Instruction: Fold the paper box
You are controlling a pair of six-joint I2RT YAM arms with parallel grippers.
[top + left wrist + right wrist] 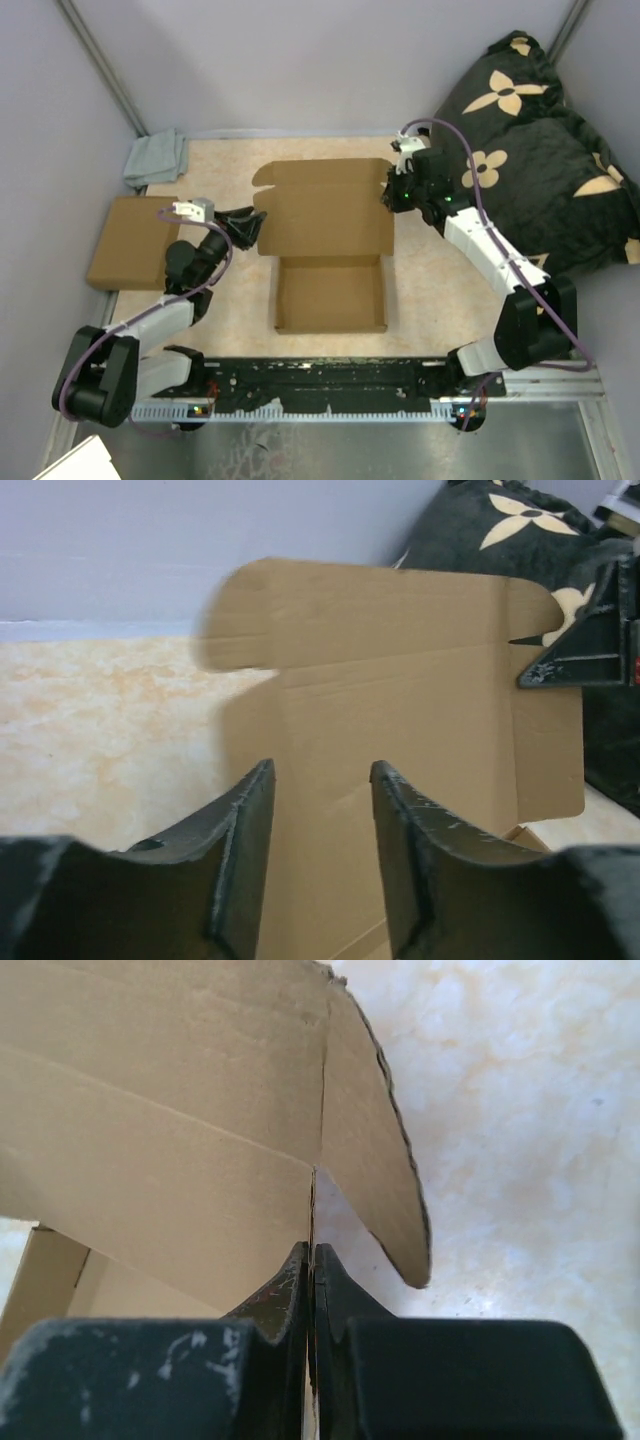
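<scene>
The paper box (328, 255) is brown cardboard in the middle of the table; its tray (330, 295) is formed at the near side and its lid (325, 207) stands raised behind it. My right gripper (389, 200) is shut on the lid's right edge; in the right wrist view the cardboard edge (313, 1210) runs between the closed fingers (285, 1290), with a side flap (385, 1160) hanging right. My left gripper (250, 228) is open at the lid's left edge; in the left wrist view its fingers (245, 820) stand apart before the lid (400, 700), holding nothing.
A flat brown cardboard piece (130, 240) lies at the left. A folded grey cloth (155, 158) lies at the back left. A black cushion with tan flower shapes (540, 140) fills the back right. Grey walls close the back and sides.
</scene>
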